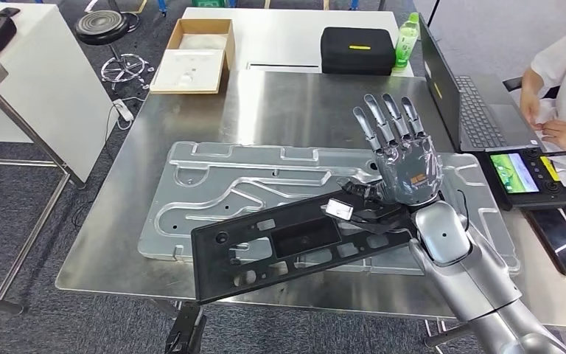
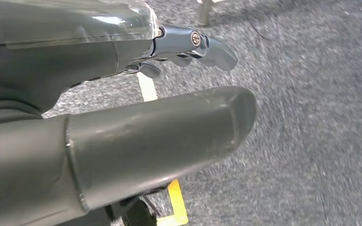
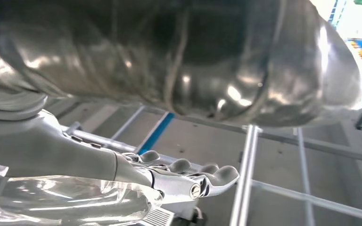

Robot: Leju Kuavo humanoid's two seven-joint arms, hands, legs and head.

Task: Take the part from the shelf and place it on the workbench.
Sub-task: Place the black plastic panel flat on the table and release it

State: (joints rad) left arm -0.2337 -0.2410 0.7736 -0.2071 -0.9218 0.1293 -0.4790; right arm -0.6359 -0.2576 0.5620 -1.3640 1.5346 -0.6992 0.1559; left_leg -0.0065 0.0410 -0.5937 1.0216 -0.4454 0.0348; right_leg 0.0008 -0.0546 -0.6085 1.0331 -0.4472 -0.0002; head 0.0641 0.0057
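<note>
From my head: my right hand stands upright, fingers straight and spread, holding nothing. The black part lies flat just below my palm, reaching away to its left over the metal plate on the workbench. At my left wrist: my left hand hangs above grey floor, fingers extended, holding nothing. At my right wrist: fingers stretched out, free.

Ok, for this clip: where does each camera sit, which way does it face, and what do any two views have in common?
Head view: high on the body, looking forward and down at the steel workbench; the right hand, fingers spread upward, with the black part at its thumb side.
Left wrist view: behind the left hand, facing grey floor with yellow tape.
Right wrist view: behind the right hand, looking up along its extended fingers toward metal framing.
Shared: the right hand appears in the head and right wrist views.
</note>
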